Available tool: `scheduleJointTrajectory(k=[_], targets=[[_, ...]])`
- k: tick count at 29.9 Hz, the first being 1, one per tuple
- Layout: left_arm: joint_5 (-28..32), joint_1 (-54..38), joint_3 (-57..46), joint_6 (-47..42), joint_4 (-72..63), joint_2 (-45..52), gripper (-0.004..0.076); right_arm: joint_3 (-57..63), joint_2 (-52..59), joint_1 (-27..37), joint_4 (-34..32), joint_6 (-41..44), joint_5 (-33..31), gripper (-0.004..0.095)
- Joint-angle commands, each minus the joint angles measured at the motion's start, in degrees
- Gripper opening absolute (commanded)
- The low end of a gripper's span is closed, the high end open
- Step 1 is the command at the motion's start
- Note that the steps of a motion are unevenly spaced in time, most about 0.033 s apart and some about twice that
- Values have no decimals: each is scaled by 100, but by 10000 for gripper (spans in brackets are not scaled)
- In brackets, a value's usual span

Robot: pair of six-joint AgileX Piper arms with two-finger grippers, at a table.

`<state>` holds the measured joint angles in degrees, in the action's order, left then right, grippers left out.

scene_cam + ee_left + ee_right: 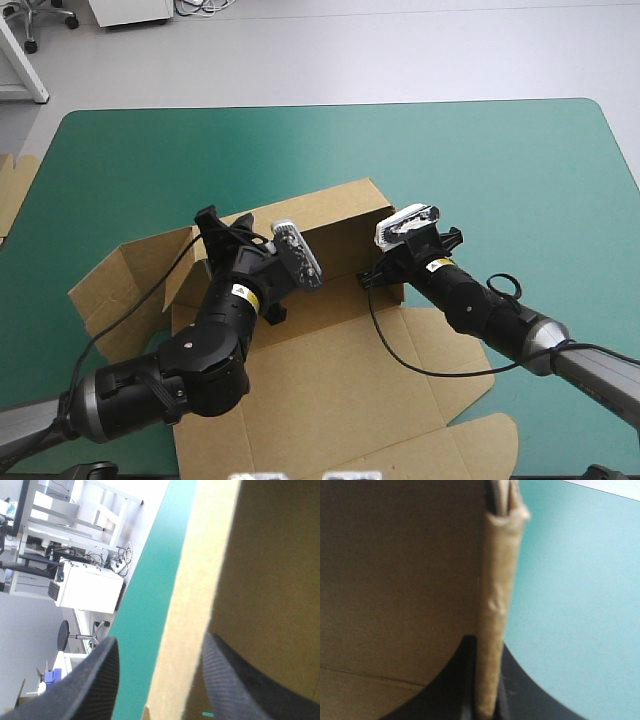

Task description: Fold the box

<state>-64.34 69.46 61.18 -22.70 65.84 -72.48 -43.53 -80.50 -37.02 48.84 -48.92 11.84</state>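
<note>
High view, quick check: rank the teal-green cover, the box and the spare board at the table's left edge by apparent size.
Largest to smallest:
1. teal-green cover
2. box
3. spare board, though the picture's edge cuts it off, so its full size is unsure.

We saw the teal-green table (500,160) carrying the brown box (330,390), with spare board (12,195) at its left edge.

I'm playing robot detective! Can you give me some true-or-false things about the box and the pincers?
1. The right pincer is shut on the box. True.
2. The left pincer is shut tight. False: its fingers stand apart, a raised wall between them.
3. The box lies completely flat. False: the raised wall stands up at its far side.
4. The table cover is teal-green. True.
</note>
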Motion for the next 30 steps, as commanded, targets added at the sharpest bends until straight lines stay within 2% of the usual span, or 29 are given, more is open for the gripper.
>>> scheduleJointTrajectory(k=[1, 4, 5, 6, 11, 14, 18, 21, 25, 28, 30], targets=[[-200, 34, 523, -91, 520, 213, 230, -171, 165, -23, -136, -130, 102, -11], [-83, 25, 830, -80, 611, 237, 52, -171, 165, -23, -115, -146, 102, -11], [-41, 25, 911, -34, 600, 237, 6, -171, 165, -23, -106, -146, 102, -11], [26, 13, 1038, 66, 536, 237, -5, -171, 165, -23, -106, -146, 102, -11], [546, -518, 1697, 571, -974, 237, -3, -171, 161, -23, -71, -146, 90, -11], [920, -1298, 2187, 966, -1853, 237, -3, -171, 161, -23, -71, -146, 90, -12], [1295, -2702, 2668, 1021, -2270, 237, -3, -171, 161, -23, -62, -146, 56, -12], [1627, -3952, 2865, 1298, -3187, 237, -3, -171, 161, -23, -2, -146, 32, -12], [2056, -5679, 2877, 1972, -4593, 202, -3, -171, 161, -23, 27, -173, 5, -12], [2082, -6754, 2877, 2740, -5793, 129, -3, -171, 161, -23, 38, -173, -63, -13], [2108, -7318, 2877, 2917, -6409, 78, -3, -171, 161, -23, 62, -173, -182, -13]])
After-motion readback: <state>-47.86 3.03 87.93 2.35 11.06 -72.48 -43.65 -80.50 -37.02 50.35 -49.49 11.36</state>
